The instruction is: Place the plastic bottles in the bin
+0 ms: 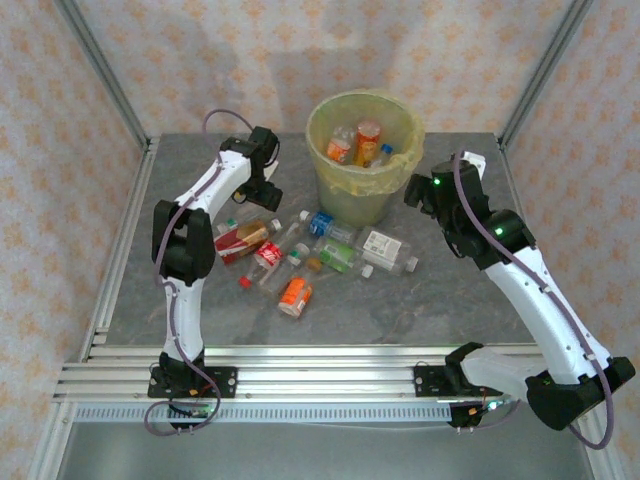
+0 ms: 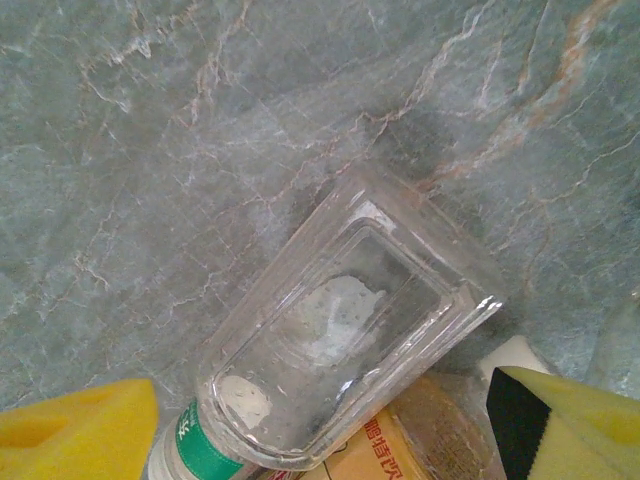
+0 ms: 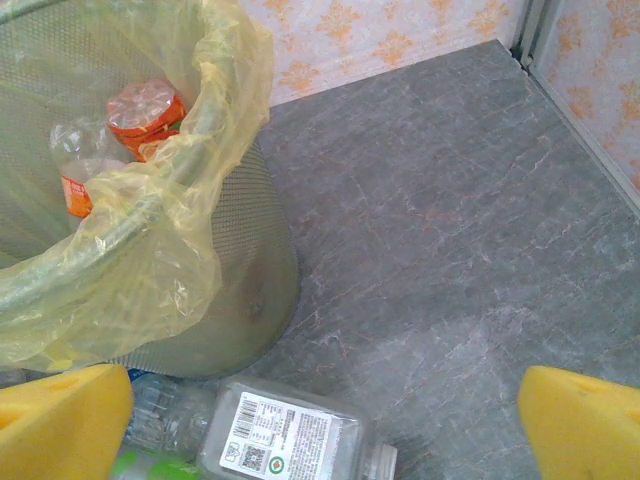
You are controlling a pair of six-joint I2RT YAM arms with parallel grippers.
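The bin point(image 1: 352, 185), pale yellow-green with a yellowish bag point(image 3: 150, 260), stands at the back and holds orange-labelled bottles point(image 1: 368, 140). Several plastic bottles lie in front of it: red-labelled point(image 1: 240, 240), orange point(image 1: 294, 296), blue point(image 1: 325, 225), green point(image 1: 338, 256) and white-labelled point(image 1: 388, 250). My left gripper point(image 1: 264, 194) hangs over the left end of the pile. Its jaws are open, with a clear square bottle with a green label point(image 2: 330, 340) between the yellow pads point(image 2: 70, 430). My right gripper point(image 3: 320, 430) is open beside the bin, above the white-labelled bottle point(image 3: 285, 440).
A yellow-labelled bottle point(image 2: 400, 440) lies under the clear one. The grey marble table point(image 1: 420, 300) is fenced by metal frame posts point(image 1: 105, 75) at the back corners. Aluminium rails point(image 1: 320, 375) run along the near edge.
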